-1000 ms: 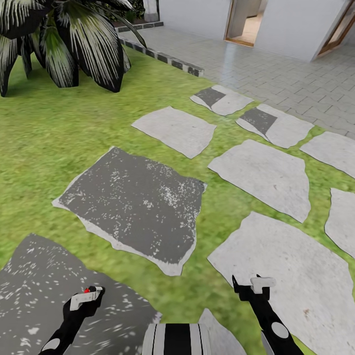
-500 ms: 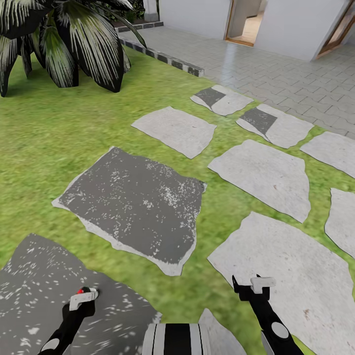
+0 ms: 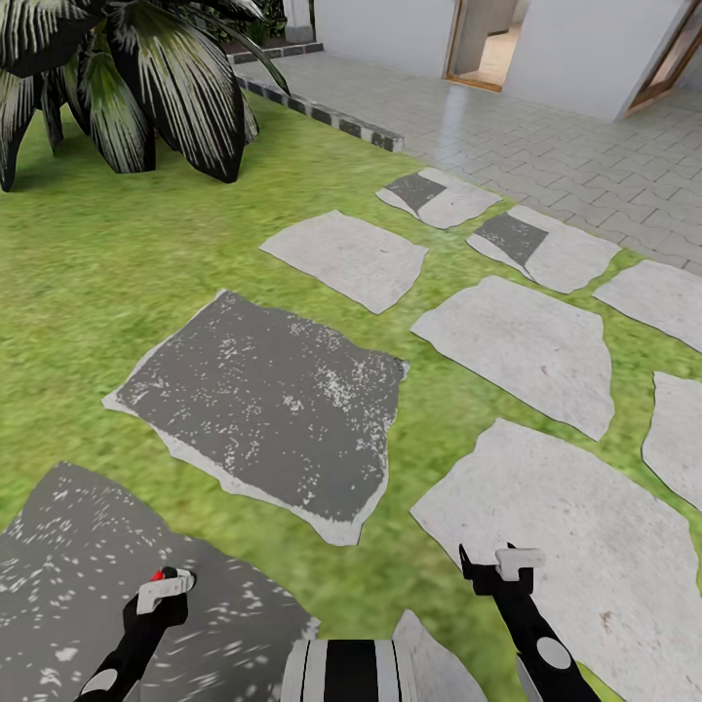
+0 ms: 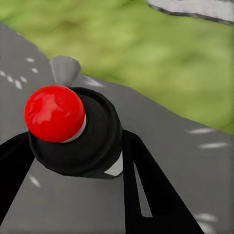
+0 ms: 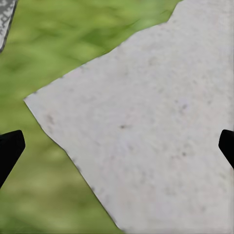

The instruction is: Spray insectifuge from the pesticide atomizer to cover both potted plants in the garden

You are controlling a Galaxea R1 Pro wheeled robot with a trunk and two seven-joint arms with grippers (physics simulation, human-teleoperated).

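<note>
While the robot stands on the lawn (image 3: 88, 263), head view looks fwd/down over flagstones set in grass. Left end effector (image 3: 168, 585) hangs low at near left above a dark grey speckled stone (image 3: 58, 575); it grips something w/ a red ball (image 4: 53, 112) on a black round body (image 4: 90, 141), seen close in left wrist view. Red dot also shows at its tip in head view. Can't tell what the item is; the two black fingers (image 4: 146, 190) sit at either side of the body, pinching it. Right end effector (image 3: 507, 565) hangs at near right over a pale grey stone (image 3: 575, 546); in right wrist view only the two dark fingertips (image 5: 9, 148) show at opposite frame edges, well apart, so spread w/ nothing between.

Second dark stone (image 3: 263, 409) lies center, further pale stones to the right and far. Big striped long-leaved plant (image 3: 127, 78) at far left. Paved walkway (image 3: 546, 146) w/ dark kerb (image 3: 322, 112) beyond lawn, white wall w/ doorway (image 3: 483, 44) at far side. Robot trunk (image 3: 351, 671) at near edge between arms.
</note>
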